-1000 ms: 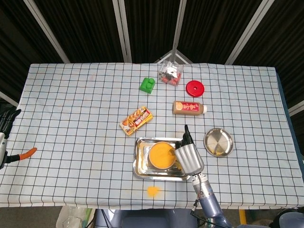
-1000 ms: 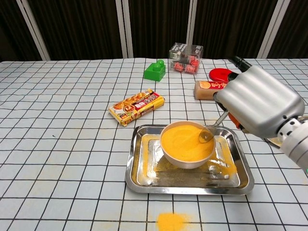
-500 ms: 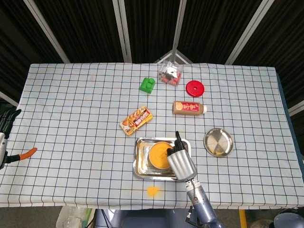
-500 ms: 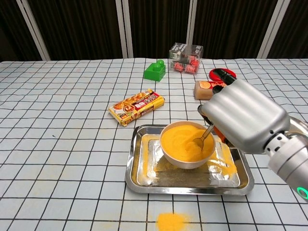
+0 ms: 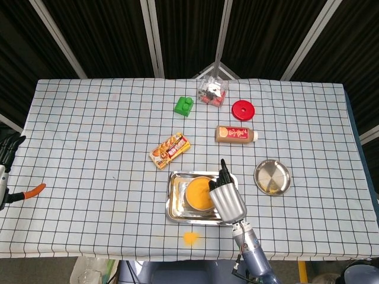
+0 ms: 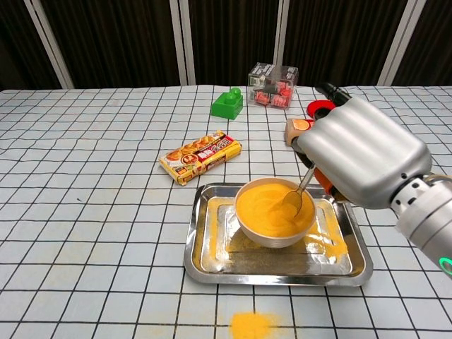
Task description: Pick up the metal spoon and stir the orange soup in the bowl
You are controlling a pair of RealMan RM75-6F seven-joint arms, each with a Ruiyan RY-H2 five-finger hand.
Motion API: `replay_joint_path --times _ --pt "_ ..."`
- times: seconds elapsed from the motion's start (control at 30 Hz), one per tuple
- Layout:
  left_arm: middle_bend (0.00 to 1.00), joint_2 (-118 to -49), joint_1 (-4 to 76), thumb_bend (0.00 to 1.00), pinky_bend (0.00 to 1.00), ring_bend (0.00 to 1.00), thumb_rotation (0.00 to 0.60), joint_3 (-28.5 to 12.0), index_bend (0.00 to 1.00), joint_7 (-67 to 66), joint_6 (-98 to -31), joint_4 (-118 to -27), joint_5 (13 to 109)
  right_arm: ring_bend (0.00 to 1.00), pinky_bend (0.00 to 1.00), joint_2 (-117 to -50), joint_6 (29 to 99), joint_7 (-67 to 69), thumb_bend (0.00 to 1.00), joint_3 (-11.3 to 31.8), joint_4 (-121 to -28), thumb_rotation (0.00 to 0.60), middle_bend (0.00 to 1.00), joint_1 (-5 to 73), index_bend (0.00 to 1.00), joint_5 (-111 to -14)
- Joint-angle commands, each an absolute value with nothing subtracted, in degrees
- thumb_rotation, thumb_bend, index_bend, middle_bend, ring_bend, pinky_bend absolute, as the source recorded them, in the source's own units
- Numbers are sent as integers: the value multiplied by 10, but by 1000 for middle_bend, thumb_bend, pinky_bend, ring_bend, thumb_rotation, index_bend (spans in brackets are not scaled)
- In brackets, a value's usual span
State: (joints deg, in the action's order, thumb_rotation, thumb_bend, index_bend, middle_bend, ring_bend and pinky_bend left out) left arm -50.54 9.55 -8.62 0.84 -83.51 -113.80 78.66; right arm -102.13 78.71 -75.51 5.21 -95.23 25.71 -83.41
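right hand (image 6: 357,161) grips thin shiny metal spoon (image 6: 299,194), tilted, its tip dipped in the orange soup (image 6: 272,207) of white bowl (image 6: 274,237) on steel tray (image 6: 277,266); left hand (image 5: 7,155) at bench edge, state can't tell

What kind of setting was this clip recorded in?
Most likely a lab or staged test bench rather than a real kitchen: a table under a checked cloth set against dark curtains on metal poles, with unrelated props scattered about, such as a green block and a snack pack.
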Motion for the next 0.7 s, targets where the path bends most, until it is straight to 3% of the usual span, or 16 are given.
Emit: replay_joint_path --times 0.03,0.17,0.33,0.7 --pt "0 -506 96 0 0 0 600 -86 0 7 -835 -1138 787 300 0 -1017 787 -756 599 56 -957 600 602 259 739 -837" --pt "0 -506 95 0 0 0 600 -86 0 7 -836 -1138 787 300 0 -1013 789 -755 599 60 -956 600 602 261 739 -843" --pt "0 -505 95 0 0 0 600 -86 0 8 -836 -1138 787 300 0 -1008 778 -765 599 33 -928 600 602 261 739 -860" --pt "0 -506 96 0 0 0 600 -86 0 7 -835 -1137 786 300 0 -1012 783 -746 599 44 -930 600 602 256 739 -859"
